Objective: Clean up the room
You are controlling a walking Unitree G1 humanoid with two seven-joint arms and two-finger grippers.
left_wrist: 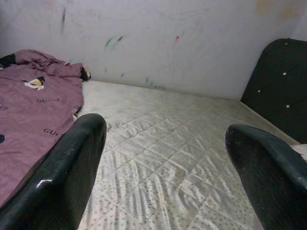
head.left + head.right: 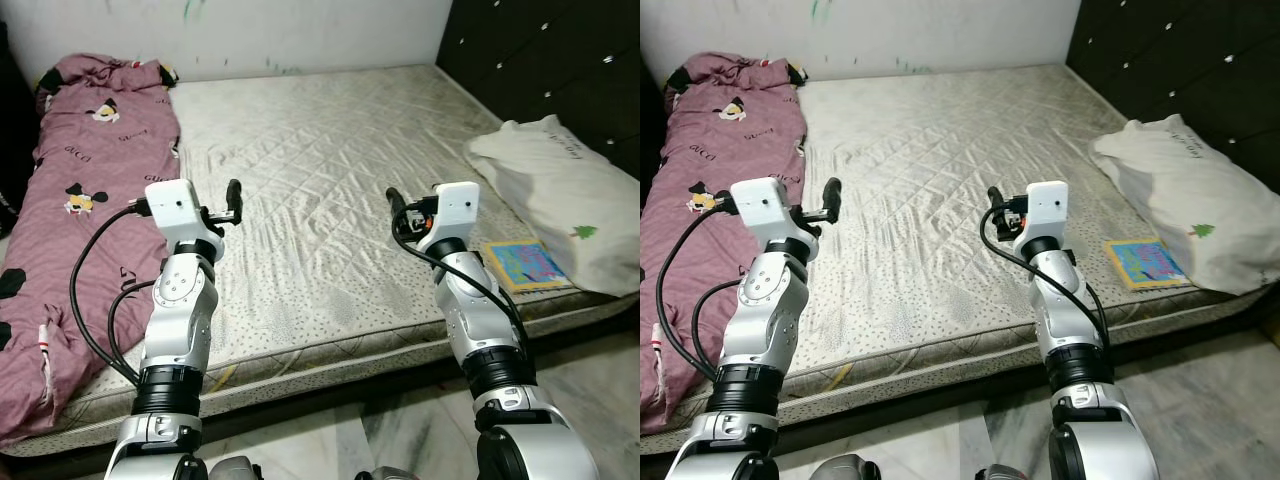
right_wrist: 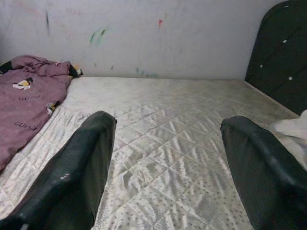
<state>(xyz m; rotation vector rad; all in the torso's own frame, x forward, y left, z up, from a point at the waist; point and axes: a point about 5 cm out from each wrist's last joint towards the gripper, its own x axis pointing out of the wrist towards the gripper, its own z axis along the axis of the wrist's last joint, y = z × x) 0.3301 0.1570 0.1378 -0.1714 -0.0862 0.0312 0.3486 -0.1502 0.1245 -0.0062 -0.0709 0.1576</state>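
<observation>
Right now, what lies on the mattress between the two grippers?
Nothing: between the left gripper and the right gripper, the left eye view shows only bare quilted mattress.

Both silver arms were raised, bent at the elbow, over the near edge of the mattress [image 2: 330, 200]. The left end effector [image 1: 168, 158] and right end effector [image 3: 165, 158] had their fingers spread wide, holding nothing.
</observation>
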